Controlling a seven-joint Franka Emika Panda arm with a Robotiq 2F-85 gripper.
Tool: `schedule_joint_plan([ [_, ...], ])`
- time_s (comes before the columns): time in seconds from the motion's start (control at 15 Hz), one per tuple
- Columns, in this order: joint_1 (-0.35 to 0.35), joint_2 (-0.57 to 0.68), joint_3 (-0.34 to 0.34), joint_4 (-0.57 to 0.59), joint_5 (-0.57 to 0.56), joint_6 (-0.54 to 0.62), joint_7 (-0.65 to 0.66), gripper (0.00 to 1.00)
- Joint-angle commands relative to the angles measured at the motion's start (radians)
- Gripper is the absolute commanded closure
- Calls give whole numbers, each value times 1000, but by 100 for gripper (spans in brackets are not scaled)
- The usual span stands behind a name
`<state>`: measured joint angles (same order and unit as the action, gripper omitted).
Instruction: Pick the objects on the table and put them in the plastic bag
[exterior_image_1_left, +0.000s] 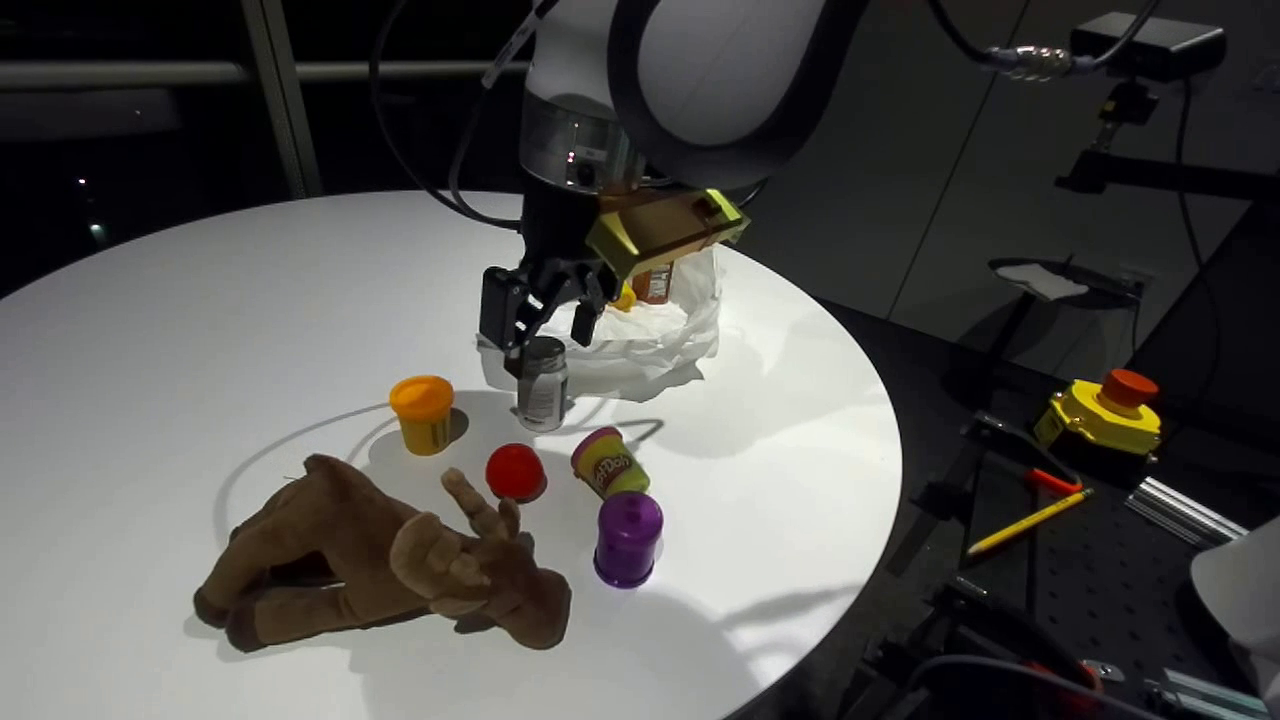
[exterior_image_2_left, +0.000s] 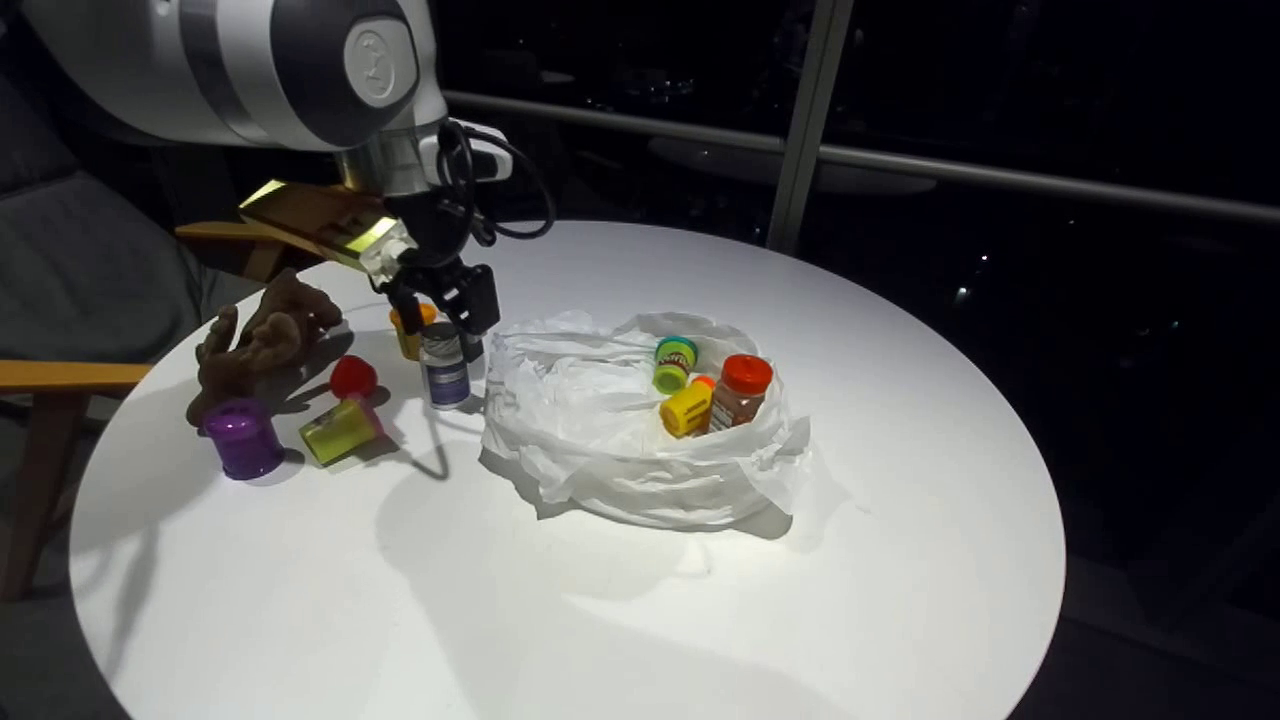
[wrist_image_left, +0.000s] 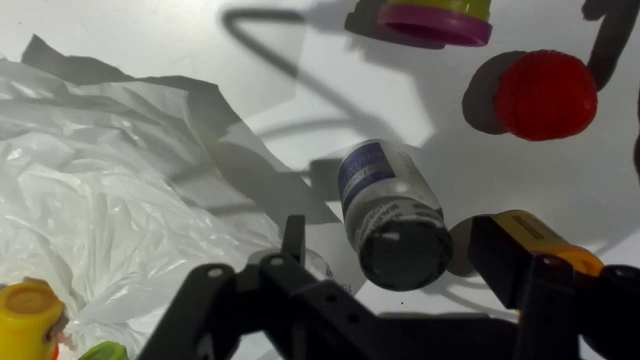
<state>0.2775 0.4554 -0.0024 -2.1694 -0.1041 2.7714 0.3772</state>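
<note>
My gripper (exterior_image_1_left: 548, 340) is open at the top of a white bottle with a dark cap (exterior_image_1_left: 543, 395), which stands upright on the table. In the wrist view the bottle (wrist_image_left: 387, 185) is between the fingers (wrist_image_left: 395, 250), with gaps on both sides. The white plastic bag (exterior_image_2_left: 620, 490) lies open beside it, holding a green tub (exterior_image_2_left: 674, 366), a yellow tub (exterior_image_2_left: 686, 410) and a red-lidded jar (exterior_image_2_left: 738, 396). On the table are an orange tub (exterior_image_1_left: 424, 415), a red ball-like object (exterior_image_1_left: 515, 472), a tipped Play-Doh tub (exterior_image_1_left: 610, 463), a purple tub (exterior_image_1_left: 628, 540) and a brown plush animal (exterior_image_1_left: 370, 560).
The round white table (exterior_image_2_left: 800, 620) has its edge near the purple tub. The orange tub is close to one finger in the wrist view (wrist_image_left: 535, 235). A wooden chair (exterior_image_2_left: 70, 376) stands beside the table. A yellow emergency stop (exterior_image_1_left: 1100, 418) sits off the table.
</note>
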Motion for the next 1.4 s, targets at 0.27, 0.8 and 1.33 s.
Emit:
schedule_joint_plan([
  [0.27, 25, -22, -34, 26, -10, -43, 9, 76],
  [0.8, -36, -300, -38, -42, -26, -184, 27, 80],
  [1.33, -198, -294, -56, -89, -9, -180, -7, 80],
])
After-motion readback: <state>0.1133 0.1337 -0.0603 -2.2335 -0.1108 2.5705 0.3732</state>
